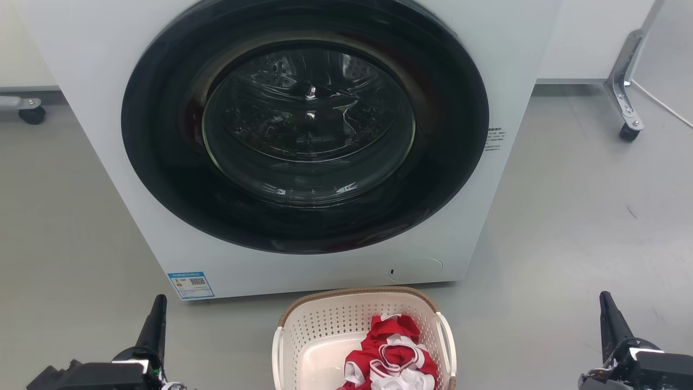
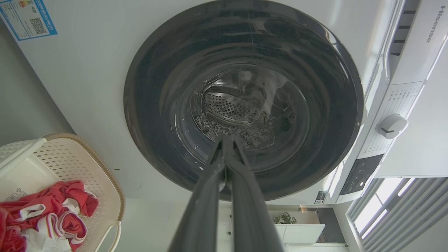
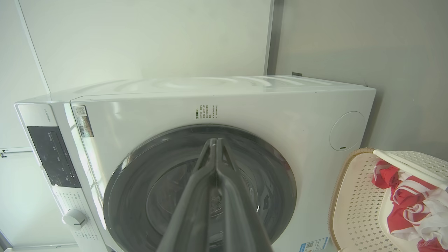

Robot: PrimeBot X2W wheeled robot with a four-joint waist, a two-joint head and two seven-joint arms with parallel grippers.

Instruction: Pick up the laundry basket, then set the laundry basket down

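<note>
**A:** so where's the laundry basket at, and how's it gonna lift?

**B:** on the grey floor, just in front of the washing machine, near its bottom front edge. Cream plastic full of little holes, rounded corners, brown woven-look rim, a few red-and-white clothes inside. I'd guess light and fairly stiff, maybe a bit flexy.

**A:** grab points?

**B:** the two white side handles, one per arm, so it lifts level. Smooth plastic, could slip. Right now the left gripper and right gripper both have fingers pressed together, holding nothing, well off to either side.
</note>
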